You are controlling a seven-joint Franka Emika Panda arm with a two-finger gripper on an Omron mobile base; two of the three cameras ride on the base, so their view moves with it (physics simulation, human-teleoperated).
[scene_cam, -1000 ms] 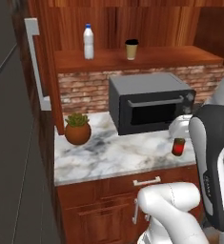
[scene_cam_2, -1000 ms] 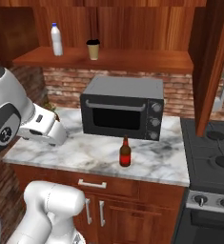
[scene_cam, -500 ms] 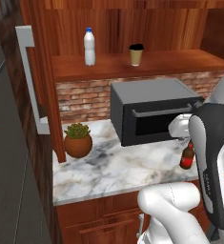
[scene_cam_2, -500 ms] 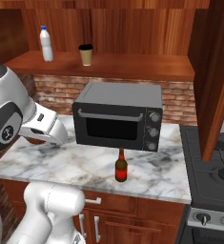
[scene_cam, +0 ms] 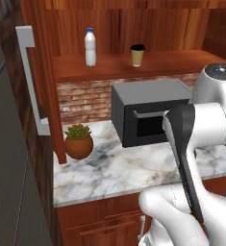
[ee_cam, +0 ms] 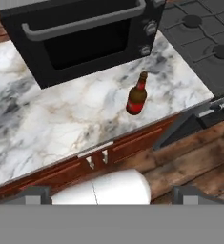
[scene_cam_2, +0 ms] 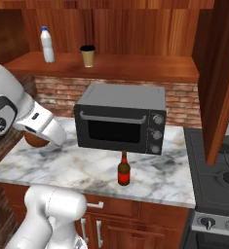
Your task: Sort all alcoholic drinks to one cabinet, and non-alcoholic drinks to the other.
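Along the open wooden shelf (scene_cam_2: 135,68) above the counter, the white plastic bottle (scene_cam: 90,46) with its blue cap stands upright toward the left end, its long axis vertical and the cap pointing up. Just to its right, with a gap between them, the tan paper coffee cup (scene_cam: 137,55) sits upright too, black lid on top. Both stand near the middle depth of the shelf, in front of the wood back panel.

Below, on the marble counter (scene_cam_2: 77,168), a small potted plant (scene_cam: 78,141) rests at the far left end against the tall wooden side panel. The black toaster oven (scene_cam_2: 121,118) takes the middle of the counter, pushed back toward the brick wall, its door and handle facing the room.

In front of the oven's right half, the brown glass bottle (scene_cam_2: 124,170) with the red label stands upright near the counter's front edge, apart from the oven, neck pointing straight up. To its right the counter ends at the stove (scene_cam_2: 218,189).

The gripper (ee_cam: 111,195) hangs out in front of the lower cabinet doors, its two dark fingertips (ee_cam: 35,194) spread wide apart with nothing between them. It is well apart from the brown bottle.
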